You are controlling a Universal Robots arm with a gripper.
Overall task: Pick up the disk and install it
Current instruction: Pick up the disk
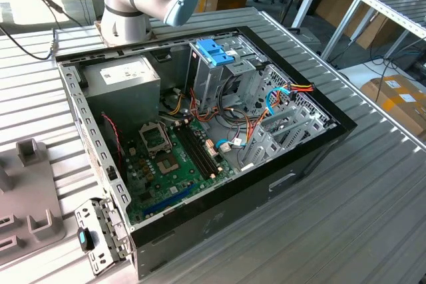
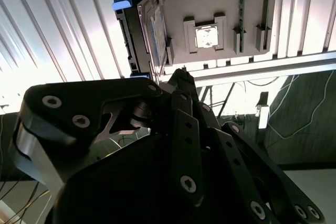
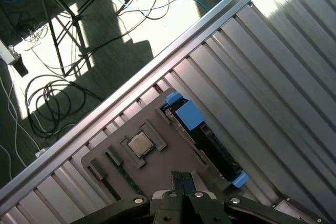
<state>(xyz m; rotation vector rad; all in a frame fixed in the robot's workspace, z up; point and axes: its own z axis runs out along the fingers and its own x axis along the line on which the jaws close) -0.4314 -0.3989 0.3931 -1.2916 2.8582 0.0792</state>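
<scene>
The disk stands on its edge in a slot of a grey holder plate, with blue rails at both ends. In the second wrist view the disk shows its label side and a blue rail end. My gripper hangs above the plate, beside the disk and apart from it. Its black fingers are pressed together, shut on nothing. The second wrist view shows the gripper with its tips meeting near the disk's lower end.
A processor chip lies in a pocket of the same plate. The open computer case lies on the ribbed metal table, holding a drive cage with a blue handle, a grey power-supply box and a motherboard. Cables and a tripod stand on the floor beyond the table edge.
</scene>
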